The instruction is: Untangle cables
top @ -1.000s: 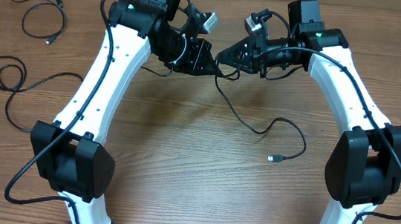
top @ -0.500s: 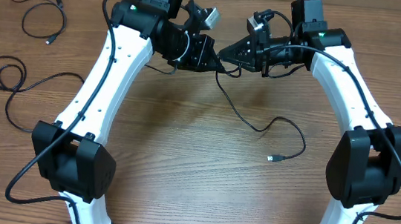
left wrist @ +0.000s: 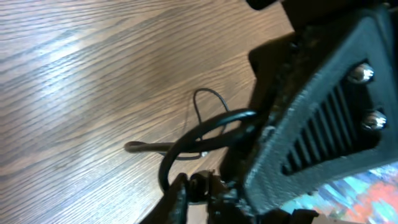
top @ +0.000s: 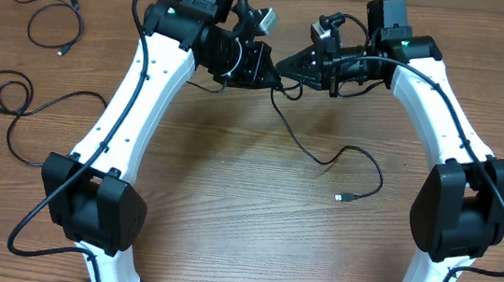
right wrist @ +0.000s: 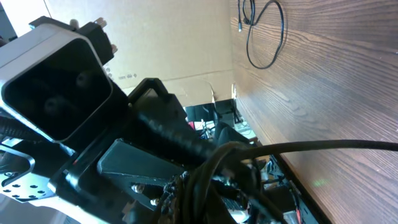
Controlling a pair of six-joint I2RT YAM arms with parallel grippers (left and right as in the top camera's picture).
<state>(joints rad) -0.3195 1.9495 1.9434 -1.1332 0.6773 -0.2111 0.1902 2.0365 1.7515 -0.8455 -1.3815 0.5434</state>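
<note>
The left gripper point(top: 261, 70) is creeping closer to the right gripper point(top: 288, 70), which is squeezing shut on the cable point(top: 325, 158) above the table point(top: 223, 241), likely holding it steady; I cannot tell whether the left is gripping.

R side: wood-grain tabletop point(right wrist: 323, 93), steeply tilted. Thin black cable loop point(right wrist: 279, 37) lies on it top centre-right, small plug end at its upper left. Second black cable strand point(right wrist: 323, 147) runs from R edge into tangle of loops point(right wrist: 208, 165) btm centre. White-and-black boxy camera housing point(right wrist: 56, 74) upper left, w/ tan wall point(right wrist: 174, 43) behind.
</note>
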